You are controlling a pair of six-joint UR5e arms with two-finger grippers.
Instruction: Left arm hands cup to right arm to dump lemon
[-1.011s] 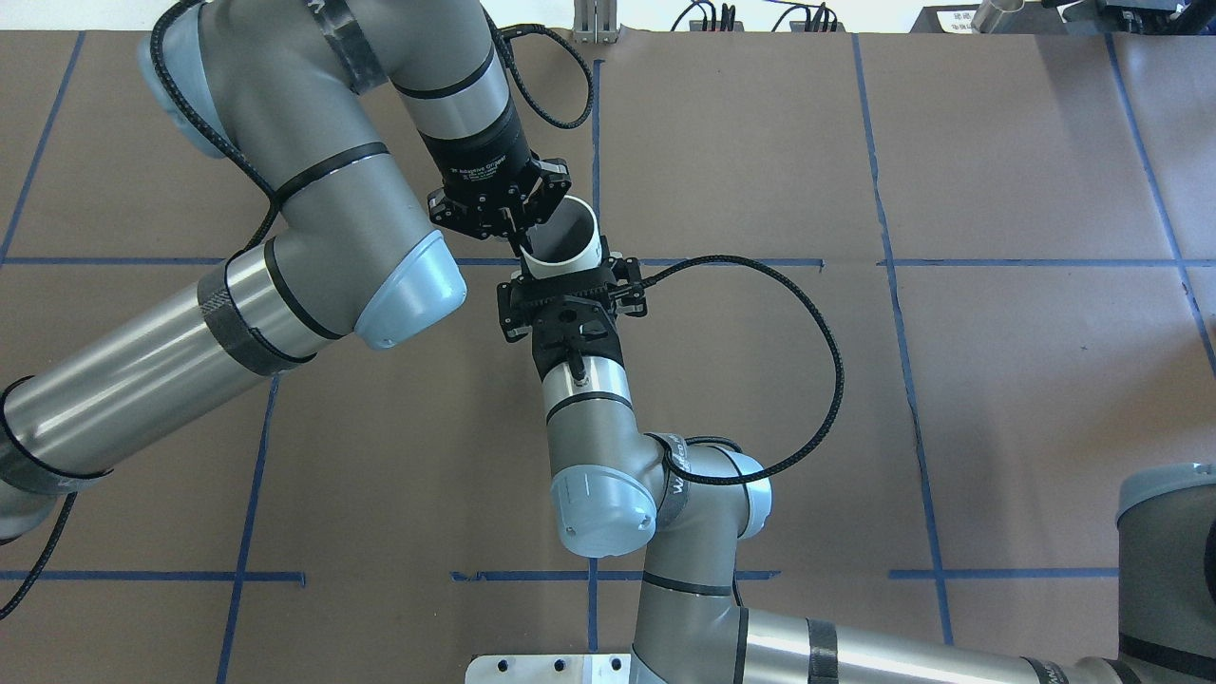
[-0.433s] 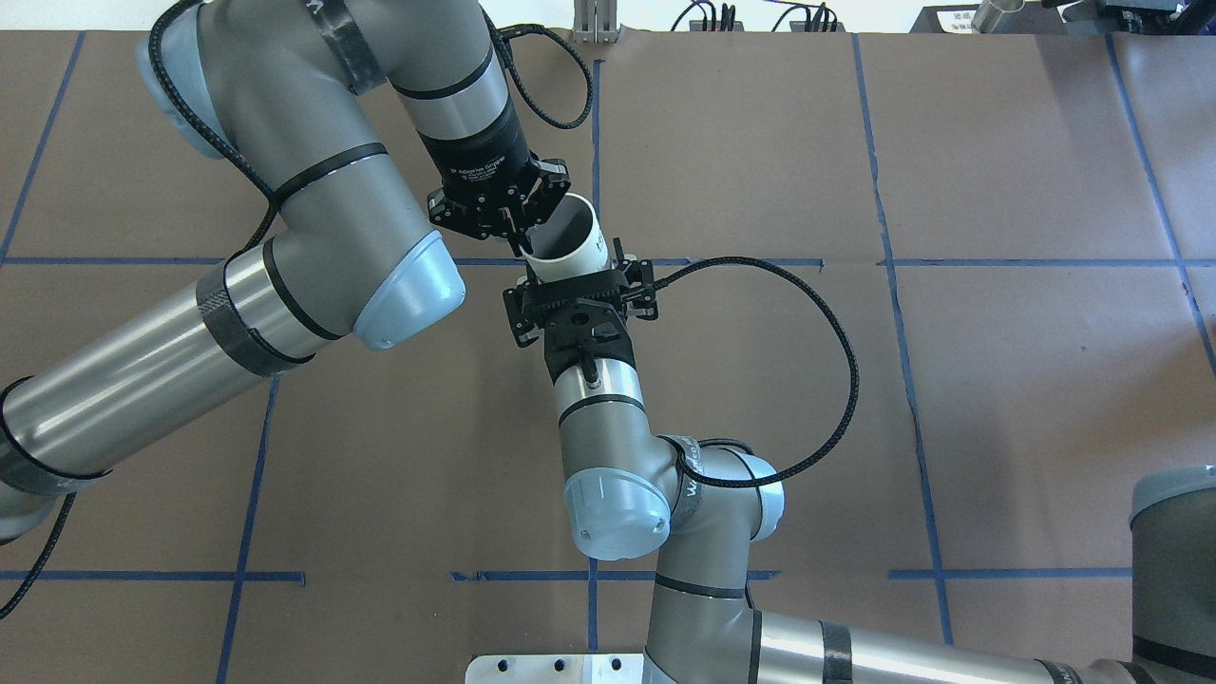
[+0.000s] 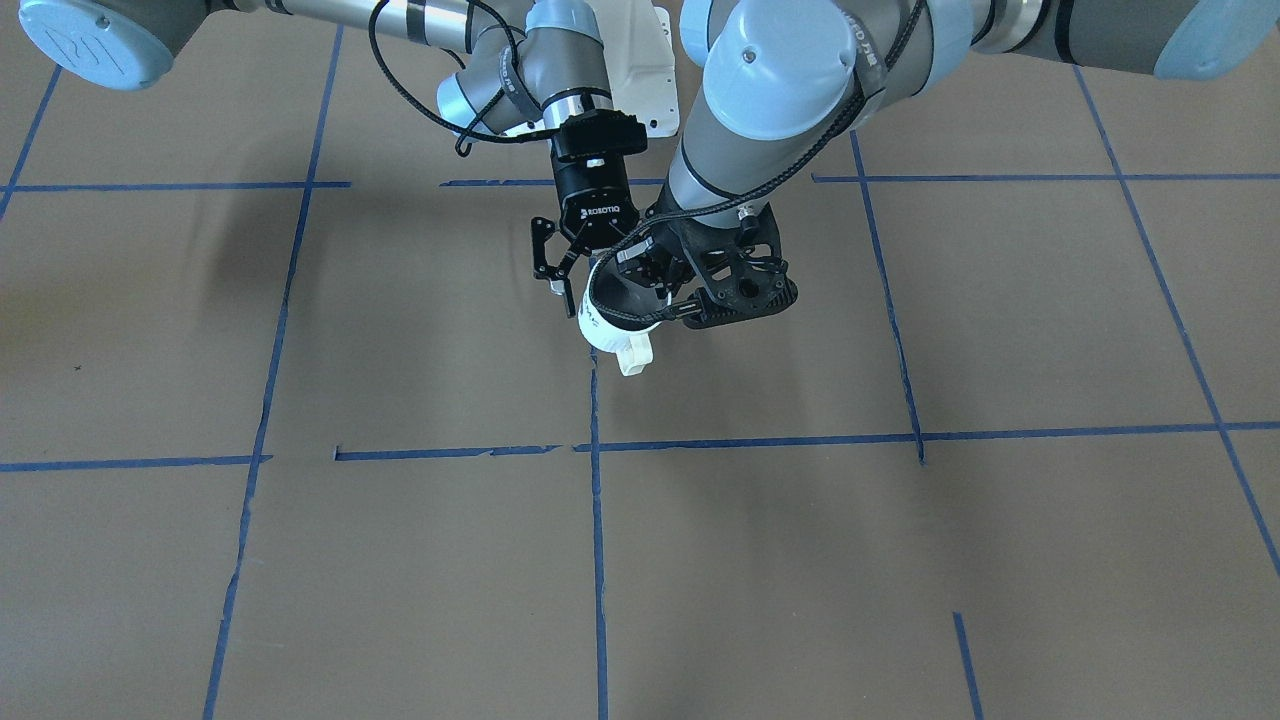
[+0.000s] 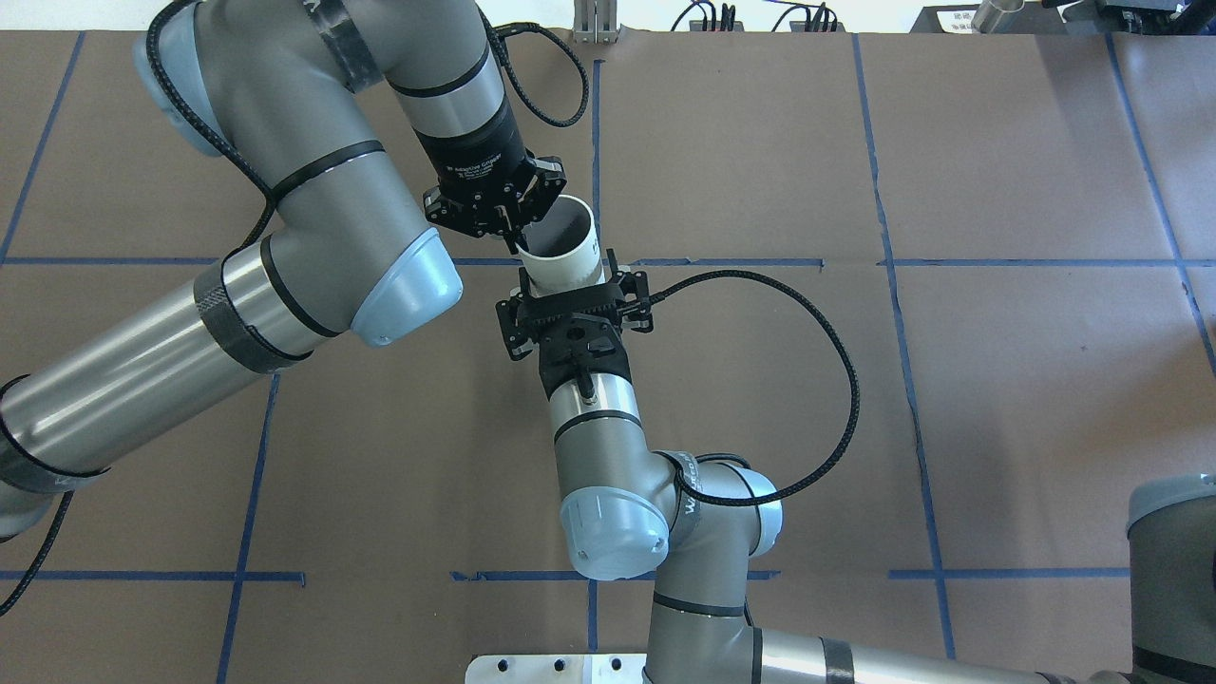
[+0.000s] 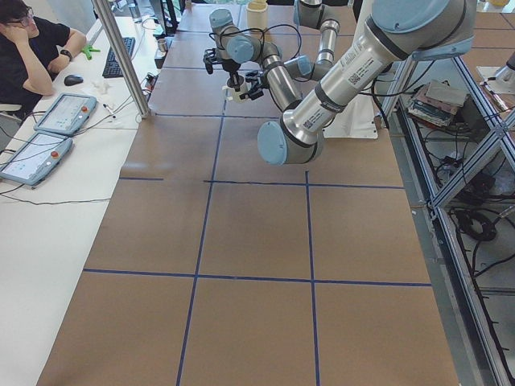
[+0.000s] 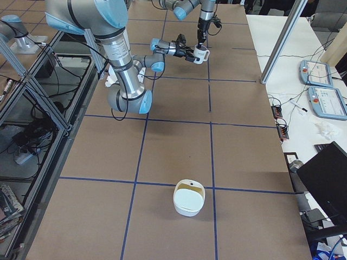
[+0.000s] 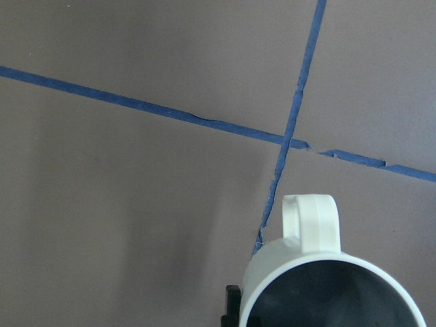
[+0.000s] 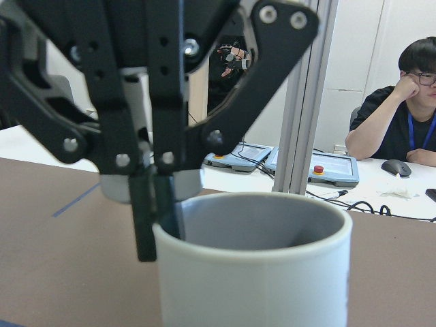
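over table (image 4: 997, 380) | left pincer (image 4: 518, 242) nips cup (image 4: 568, 269) rim | right pincer (image 4: 575, 291) level, astride

Silver-grey left arm (image 4: 313, 214) and right arm (image 4: 594, 445), light-blue joint caps (image 4: 408, 294), black bands (image 4: 328, 167), braided black cables (image 4: 857, 385).

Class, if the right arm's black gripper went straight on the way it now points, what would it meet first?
The small white mug, dead ahead of the right gripper and pinched at its rim by the left gripper; the gap between them is hard to judge.
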